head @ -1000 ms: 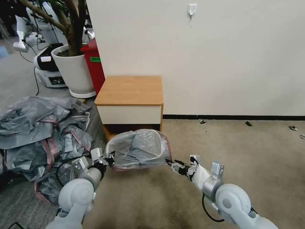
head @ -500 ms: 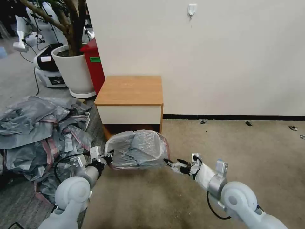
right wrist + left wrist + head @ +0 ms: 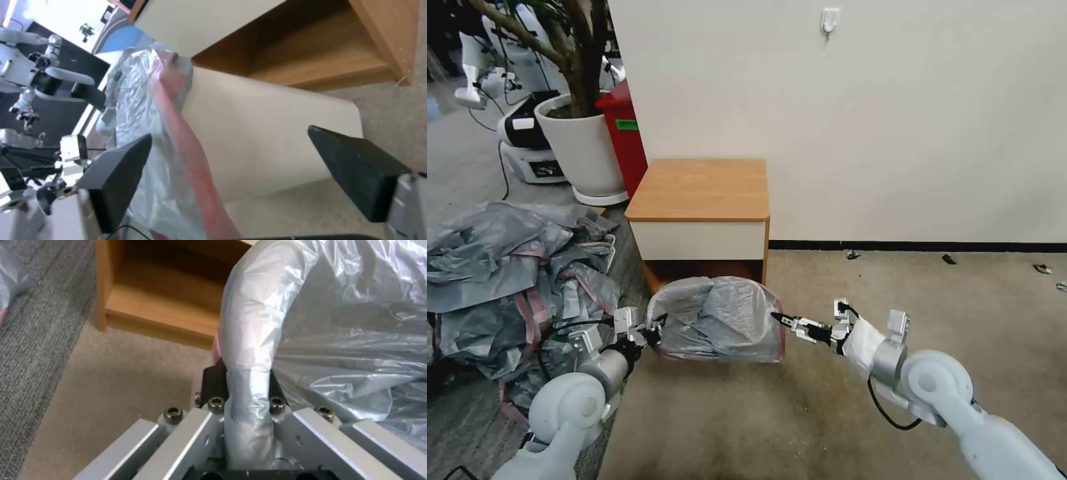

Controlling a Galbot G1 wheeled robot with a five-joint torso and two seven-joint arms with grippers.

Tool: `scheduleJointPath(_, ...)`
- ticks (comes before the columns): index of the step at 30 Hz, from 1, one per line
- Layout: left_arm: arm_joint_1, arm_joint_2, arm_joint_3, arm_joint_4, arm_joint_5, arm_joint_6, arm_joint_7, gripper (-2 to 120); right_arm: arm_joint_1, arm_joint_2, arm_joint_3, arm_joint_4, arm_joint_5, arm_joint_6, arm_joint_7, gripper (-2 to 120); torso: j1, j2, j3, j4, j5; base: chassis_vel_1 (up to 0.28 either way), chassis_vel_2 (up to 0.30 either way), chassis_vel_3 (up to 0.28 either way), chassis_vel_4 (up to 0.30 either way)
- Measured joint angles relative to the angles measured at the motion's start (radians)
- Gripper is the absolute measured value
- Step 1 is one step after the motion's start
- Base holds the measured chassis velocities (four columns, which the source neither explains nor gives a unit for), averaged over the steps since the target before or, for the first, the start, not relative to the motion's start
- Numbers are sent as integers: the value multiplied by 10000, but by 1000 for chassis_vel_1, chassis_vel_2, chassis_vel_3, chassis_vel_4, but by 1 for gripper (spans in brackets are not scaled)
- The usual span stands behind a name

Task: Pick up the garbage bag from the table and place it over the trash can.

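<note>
Garbage bag over unlabelled trash can

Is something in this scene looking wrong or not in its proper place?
Yes. A big heap of crumpled grey bags lies on the floor left of the table, and small scraps litter the carpet along the wall.

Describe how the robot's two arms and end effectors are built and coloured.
Both arms have glossy white rounded shells with silver metal wrist sections and black cables. The left end effector and right end effector carry slim black fingers on grey brackets with hex bolts.
</note>
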Motion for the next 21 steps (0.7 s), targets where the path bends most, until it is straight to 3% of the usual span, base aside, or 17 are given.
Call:
scheduleJointPath(14,60,13,69,-73,285,-53,-8,2,349,6,-292,-267,-3,-61,-448,69,0,0,0,0,0,0,0,0,0)
scheduleJointPath(21,74,-18,131,-84,374,-96,-24,2,378,68,-314,-315,-76,-53,-526,43,0,0,0,0,0,0,0,0,0)
